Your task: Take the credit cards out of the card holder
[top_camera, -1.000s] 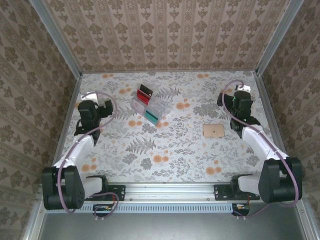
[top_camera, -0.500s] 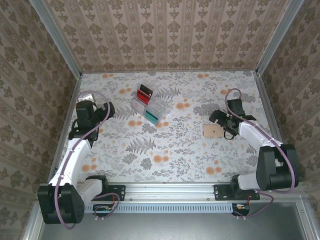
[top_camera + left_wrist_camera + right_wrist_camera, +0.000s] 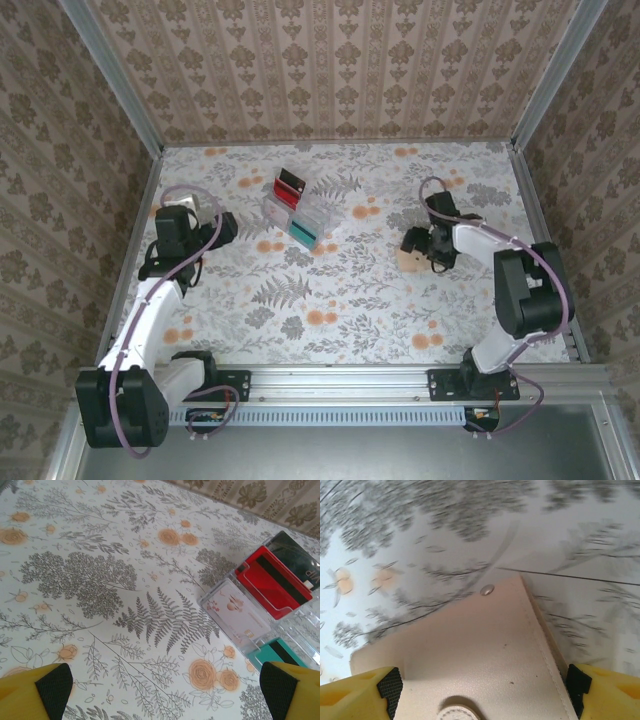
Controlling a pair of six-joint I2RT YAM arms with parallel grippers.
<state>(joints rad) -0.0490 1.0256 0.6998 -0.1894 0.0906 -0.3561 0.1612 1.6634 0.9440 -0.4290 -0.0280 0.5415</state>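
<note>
The card holder [image 3: 470,650] lies flat and shut on the right side of the table [image 3: 330,290], a thin tan wallet with stitched edges and a round snap [image 3: 454,714] on its cover. The credit cards are hidden inside it, so the fold has to open first.

It looks light and soft, the sort of thing that bends when lifted by one corner and skates across the smooth cloth if pushed from one side only. I would take it by a long edge, or pin one half down and peel the cover back at the snap side. The cards themselves are likely stiff, thin and slick, with only a narrow lip to pinch.

The right arm's fingers [image 3: 355,692] are spread, hanging low over the wallet with one yellow tip at each side edge; I cannot tell whether the black pads touch the leather.

Well apart, on the left, the left arm's fingers [image 3: 25,690] are spread wide over bare table, holding nothing. Just beyond them is a clear plastic stand [image 3: 220,597] with a red card [image 3: 272,582], a teal card [image 3: 277,652] and a pale one [image 3: 235,612].
</note>
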